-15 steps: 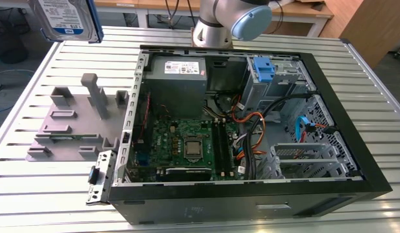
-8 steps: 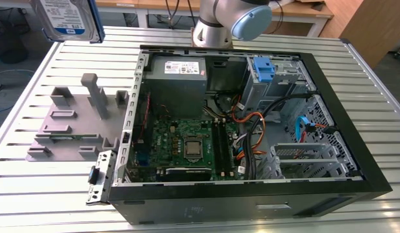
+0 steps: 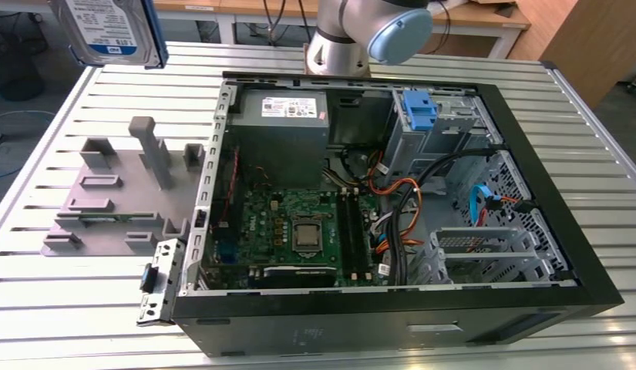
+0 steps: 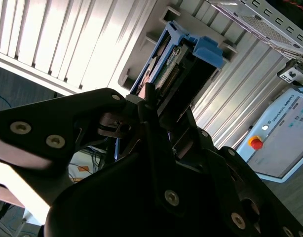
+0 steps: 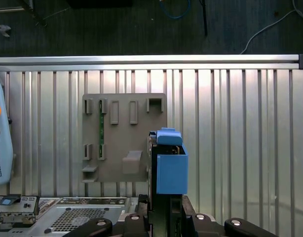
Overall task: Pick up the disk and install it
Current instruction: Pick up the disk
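Note:
The disk (image 3: 107, 31), silver with a white-and-blue label and a blue carrier, hangs high over the table at the exterior view's upper left. In the first wrist view the disk (image 5: 169, 165) stands on edge in its blue carrier above the slatted table, next to the grey fixture plate (image 5: 124, 138). My gripper (image 5: 166, 210) is shut on its upper end. In the second wrist view the black fingers (image 4: 151, 123) clamp the disk (image 4: 183, 64) from both sides.
An open computer case (image 3: 564, 254) lies on the slatted table, with a motherboard (image 3: 297, 223), a grey power supply (image 3: 281, 116), cables and a lone blue bracket (image 3: 421, 108) in a drive bay. The grey fixture (image 3: 122, 193) lies beside it. A control pendant (image 5: 1, 143) lies on the table.

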### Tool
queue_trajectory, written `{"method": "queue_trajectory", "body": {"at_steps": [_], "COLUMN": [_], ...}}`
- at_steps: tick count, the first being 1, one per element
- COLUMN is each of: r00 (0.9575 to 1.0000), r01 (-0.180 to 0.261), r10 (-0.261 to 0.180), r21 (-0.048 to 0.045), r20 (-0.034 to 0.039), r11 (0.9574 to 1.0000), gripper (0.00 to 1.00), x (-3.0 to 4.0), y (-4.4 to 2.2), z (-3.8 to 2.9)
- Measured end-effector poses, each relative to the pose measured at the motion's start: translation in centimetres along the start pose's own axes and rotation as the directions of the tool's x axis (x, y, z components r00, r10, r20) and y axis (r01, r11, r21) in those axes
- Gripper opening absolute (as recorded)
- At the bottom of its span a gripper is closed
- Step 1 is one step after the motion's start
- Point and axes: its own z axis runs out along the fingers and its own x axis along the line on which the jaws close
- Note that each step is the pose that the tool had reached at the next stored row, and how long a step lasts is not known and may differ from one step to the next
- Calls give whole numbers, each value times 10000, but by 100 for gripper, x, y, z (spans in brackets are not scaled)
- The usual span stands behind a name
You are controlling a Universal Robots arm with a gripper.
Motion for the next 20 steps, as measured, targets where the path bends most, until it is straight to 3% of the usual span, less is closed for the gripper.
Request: {"method": "queue_trajectory", "body": {"at_steps": [20], "r00": [10000], "r01": [-1], "r10": [1], "r21": [1], "r20": [1], "r11": [10000], "gripper": [35], "x": [-5], "y": [-202], "z": [1]}}
